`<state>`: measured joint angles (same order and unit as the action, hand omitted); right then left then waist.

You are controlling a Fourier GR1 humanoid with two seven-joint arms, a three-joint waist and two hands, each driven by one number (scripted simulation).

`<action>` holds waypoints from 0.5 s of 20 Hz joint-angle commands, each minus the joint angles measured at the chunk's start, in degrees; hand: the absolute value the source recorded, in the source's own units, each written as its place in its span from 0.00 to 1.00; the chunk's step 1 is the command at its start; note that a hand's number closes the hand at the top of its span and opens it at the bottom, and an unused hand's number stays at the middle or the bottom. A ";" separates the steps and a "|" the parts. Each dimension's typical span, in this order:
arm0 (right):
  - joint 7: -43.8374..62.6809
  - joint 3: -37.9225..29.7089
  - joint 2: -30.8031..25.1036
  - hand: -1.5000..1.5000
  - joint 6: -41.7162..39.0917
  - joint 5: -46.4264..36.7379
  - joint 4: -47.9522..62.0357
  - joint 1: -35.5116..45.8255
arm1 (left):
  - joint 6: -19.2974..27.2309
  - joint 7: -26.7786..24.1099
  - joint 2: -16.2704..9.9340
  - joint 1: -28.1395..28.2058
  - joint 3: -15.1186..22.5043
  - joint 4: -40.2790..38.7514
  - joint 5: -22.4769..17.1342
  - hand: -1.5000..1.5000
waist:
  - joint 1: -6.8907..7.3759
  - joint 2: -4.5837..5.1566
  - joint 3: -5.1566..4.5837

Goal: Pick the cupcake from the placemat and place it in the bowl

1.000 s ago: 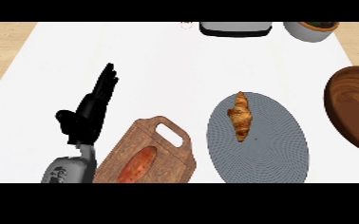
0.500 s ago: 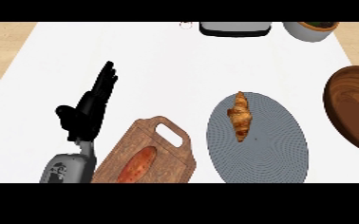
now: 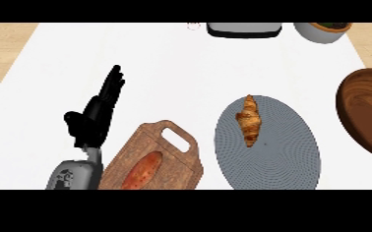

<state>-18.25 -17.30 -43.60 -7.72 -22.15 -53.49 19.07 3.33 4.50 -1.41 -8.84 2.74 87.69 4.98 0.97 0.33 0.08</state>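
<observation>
The pastry [image 3: 249,120], which looks like a croissant rather than a cupcake, is seen lying lengthwise, top to bottom, on the grey placemat [image 3: 280,155] right of centre, well right of the left hand [image 3: 96,114], whose fingers are held straight and pressed together, empty; the right hand is not shown.

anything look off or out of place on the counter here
Nothing is spilled or damaged. One mismatch: the item on the grey placemat is a croissant, not a cupcake. The left hand rests open.

A kitchen: white counter [image 3: 181,73] with a wooden cutting board [image 3: 156,159], toaster [image 3: 244,29] and wooden bowl [image 3: 357,108].
</observation>
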 commanded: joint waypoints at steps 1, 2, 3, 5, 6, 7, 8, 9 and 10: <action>-9.30 -0.61 -2.08 0.00 -6.16 1.73 9.85 2.17 | -1.68 -2.86 -1.18 3.10 -0.51 0.13 -0.83 0.50 | 0.08 -0.05 0.00; -11.04 -1.35 -0.79 0.00 -5.23 2.33 12.72 4.15 | -0.98 3.03 -0.73 -1.12 -0.56 1.70 -1.07 0.50 | 0.14 -0.02 0.04; -12.77 -1.56 -0.06 0.00 -5.81 3.09 12.06 3.75 | 0.12 -1.12 0.45 -0.46 -0.16 -2.10 0.15 0.50 | -0.33 -0.06 -0.01; -12.37 -3.19 0.77 0.00 -7.43 5.80 11.86 6.75 | -1.60 -0.46 -1.82 -1.46 -2.98 -1.60 -2.15 0.50 | -0.30 -0.13 -0.03; -14.58 -4.69 -0.09 0.00 -7.05 6.69 12.01 5.72 | -1.82 -0.97 -2.42 1.31 -1.71 1.10 -0.97 0.50 | -0.37 -0.25 -0.03; -16.58 -5.86 0.68 0.00 -7.09 7.97 13.56 5.49 | -1.53 0.39 -1.37 -2.11 -2.03 -1.07 -1.66 0.50 | -0.63 -0.16 -0.01; -16.07 -6.44 1.64 0.00 -5.53 8.48 12.83 6.68 | 1.05 1.79 1.05 0.41 1.08 1.82 0.91 0.50 | -0.44 -0.28 -0.01; -17.74 -8.88 0.02 0.00 -6.25 10.29 15.07 7.31 | -0.04 2.83 -0.27 0.32 0.32 2.84 0.17 0.50 | -0.28 -0.23 0.03; -15.11 -9.06 0.45 0.00 -6.63 11.36 11.68 7.69 | -2.01 -0.58 -1.88 -1.13 -2.99 -1.89 -2.34 0.50 | -0.94 -0.28 -0.08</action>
<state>-32.25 -23.07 -43.19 -13.58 -14.62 -41.60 25.06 2.61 4.99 -2.15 -9.23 1.72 87.83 4.21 0.53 0.15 0.08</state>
